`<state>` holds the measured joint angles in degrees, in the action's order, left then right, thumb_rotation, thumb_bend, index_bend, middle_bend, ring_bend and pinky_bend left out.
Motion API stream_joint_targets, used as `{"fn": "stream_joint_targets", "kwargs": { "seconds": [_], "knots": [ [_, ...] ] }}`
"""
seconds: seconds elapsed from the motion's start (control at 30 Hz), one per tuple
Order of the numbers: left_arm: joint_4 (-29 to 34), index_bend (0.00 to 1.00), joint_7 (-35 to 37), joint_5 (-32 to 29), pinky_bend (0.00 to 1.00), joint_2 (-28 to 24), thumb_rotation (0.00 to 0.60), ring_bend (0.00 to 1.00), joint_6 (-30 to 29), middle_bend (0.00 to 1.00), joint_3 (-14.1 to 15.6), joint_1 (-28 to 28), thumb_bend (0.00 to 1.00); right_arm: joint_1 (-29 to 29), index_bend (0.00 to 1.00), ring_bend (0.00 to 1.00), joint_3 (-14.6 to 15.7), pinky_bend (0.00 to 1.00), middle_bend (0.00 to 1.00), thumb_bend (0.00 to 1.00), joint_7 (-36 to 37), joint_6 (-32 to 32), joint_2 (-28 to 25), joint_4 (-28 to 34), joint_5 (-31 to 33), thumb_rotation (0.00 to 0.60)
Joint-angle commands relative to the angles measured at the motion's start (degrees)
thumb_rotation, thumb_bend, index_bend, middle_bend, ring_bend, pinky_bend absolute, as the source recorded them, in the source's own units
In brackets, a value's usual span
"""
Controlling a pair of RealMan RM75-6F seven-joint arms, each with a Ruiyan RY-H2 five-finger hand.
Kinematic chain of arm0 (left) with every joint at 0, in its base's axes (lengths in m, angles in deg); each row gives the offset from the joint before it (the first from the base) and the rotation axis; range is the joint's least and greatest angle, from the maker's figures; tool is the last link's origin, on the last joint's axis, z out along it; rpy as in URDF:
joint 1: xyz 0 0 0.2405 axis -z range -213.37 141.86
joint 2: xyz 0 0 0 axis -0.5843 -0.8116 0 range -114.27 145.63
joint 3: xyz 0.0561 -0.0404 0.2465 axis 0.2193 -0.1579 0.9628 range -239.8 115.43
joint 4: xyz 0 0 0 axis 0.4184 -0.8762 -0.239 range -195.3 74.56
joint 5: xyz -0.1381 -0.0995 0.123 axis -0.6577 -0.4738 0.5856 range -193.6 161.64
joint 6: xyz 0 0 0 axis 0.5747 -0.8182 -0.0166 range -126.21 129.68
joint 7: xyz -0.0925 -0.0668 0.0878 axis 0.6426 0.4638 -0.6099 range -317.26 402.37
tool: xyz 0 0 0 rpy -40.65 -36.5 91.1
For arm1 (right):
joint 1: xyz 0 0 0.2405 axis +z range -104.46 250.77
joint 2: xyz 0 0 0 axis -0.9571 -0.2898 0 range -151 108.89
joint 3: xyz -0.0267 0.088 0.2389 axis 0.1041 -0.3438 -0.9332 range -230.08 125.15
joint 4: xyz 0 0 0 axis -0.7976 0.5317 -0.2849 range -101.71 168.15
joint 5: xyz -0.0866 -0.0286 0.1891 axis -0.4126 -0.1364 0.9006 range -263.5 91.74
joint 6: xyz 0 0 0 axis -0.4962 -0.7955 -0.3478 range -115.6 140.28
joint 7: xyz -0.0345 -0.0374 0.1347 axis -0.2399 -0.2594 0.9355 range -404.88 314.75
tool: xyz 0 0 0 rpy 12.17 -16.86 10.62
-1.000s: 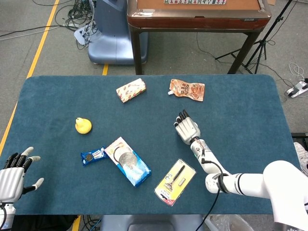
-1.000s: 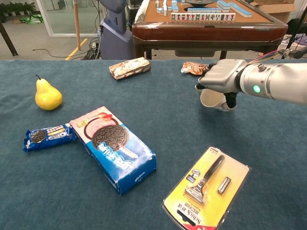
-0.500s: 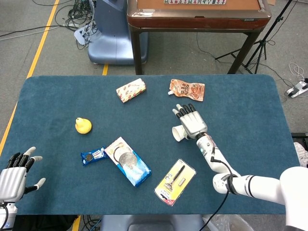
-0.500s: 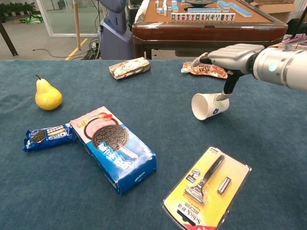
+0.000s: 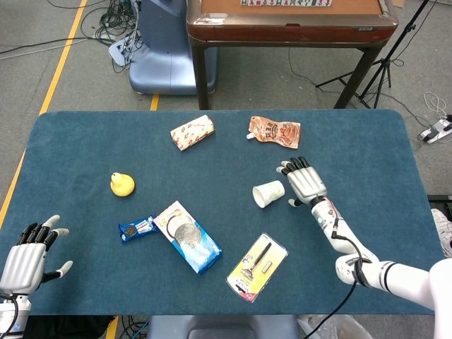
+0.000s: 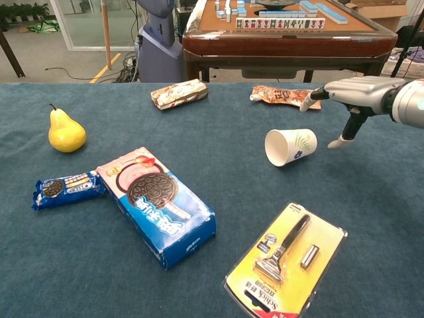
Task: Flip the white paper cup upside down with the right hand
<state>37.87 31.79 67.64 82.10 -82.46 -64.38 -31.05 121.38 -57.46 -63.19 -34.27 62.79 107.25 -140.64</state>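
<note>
**Cup on its side, not flipped**

Your left hand (image 5: pixel 20 258) sits at the table's near-left edge, fingers spread, empty. White paper cup (image 6: pixel 290 146) lies tipped mid-table. Your right hand (image 6: pixel 354 99) hovers just beside it, fingers apart, holding nothing.

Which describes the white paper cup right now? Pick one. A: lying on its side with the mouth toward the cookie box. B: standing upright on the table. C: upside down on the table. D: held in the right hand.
A: the white paper cup lies on its side on the table, mouth facing the cookie box, and the open right hand is clear of it.
</note>
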Motion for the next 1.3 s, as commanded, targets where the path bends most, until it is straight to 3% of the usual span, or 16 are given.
{"fn": "stream_joint_targets", "kwargs": {
  "seconds": [0.03, 0.57, 0.77, 0.9, 1.07, 1.3],
  "knots": [
    [0.16, 0.32, -0.15, -0.37, 0.08, -0.1, 0.6, 0.16, 0.02, 0.13, -0.04, -0.08, 0.15, -0.1, 0.23, 0.0, 0.03, 0.0, 0.14, 0.19, 2.26, 1.73, 2.54, -3.57, -2.4, 0.6],
    [0.31, 0.32, -0.43, -0.67, 0.08, -0.25, 0.6, 0.16, 0.16, 0.13, -0.02, 0.03, 0.15, 0.77, 0.35, 0.02, -1.16, 0.0, 0.22, 0.31, 8.01, 4.46, 9.19, -13.96, -9.56, 0.6],
    [0.65, 0.32, -0.09, -0.69, 0.08, -0.7, 0.6, 0.16, -0.12, 0.13, 0.06, -0.2, 0.15, 1.39, 0.4, 0.04, -1.24, 0.0, 0.27, 0.33, 7.27, 4.03, 9.49, -15.09, -12.21, 0.6],
    [0.88, 0.32, 0.95, -0.47, 0.08, -1.08, 0.6, 0.16, 0.05, 0.13, 0.2, -0.2, 0.15, 2.27, 0.41, 0.05, -0.59, 0.0, 0.28, 0.33, 1.51, 1.55, 7.44, -13.07, -15.15, 0.6],
    [0.57, 0.32, 1.42, -0.33, 0.08, -0.95, 0.6, 0.16, 0.07, 0.13, 0.3, -0.22, 0.15, 3.97, 0.41, 0.05, 0.93, 0.0, 0.28, 0.34, -13.01, -1.87, 4.29, -10.16, -18.82, 0.6],
    [0.32, 0.32, 1.8, -0.27, 0.08, -0.94, 0.6, 0.16, 0.05, 0.13, 0.43, -0.32, 0.15, 5.99, 0.41, 0.05, 1.93, 0.0, 0.28, 0.35, -29.51, -0.75, 2.8, -7.44, -17.85, 0.6]
  ]
}}
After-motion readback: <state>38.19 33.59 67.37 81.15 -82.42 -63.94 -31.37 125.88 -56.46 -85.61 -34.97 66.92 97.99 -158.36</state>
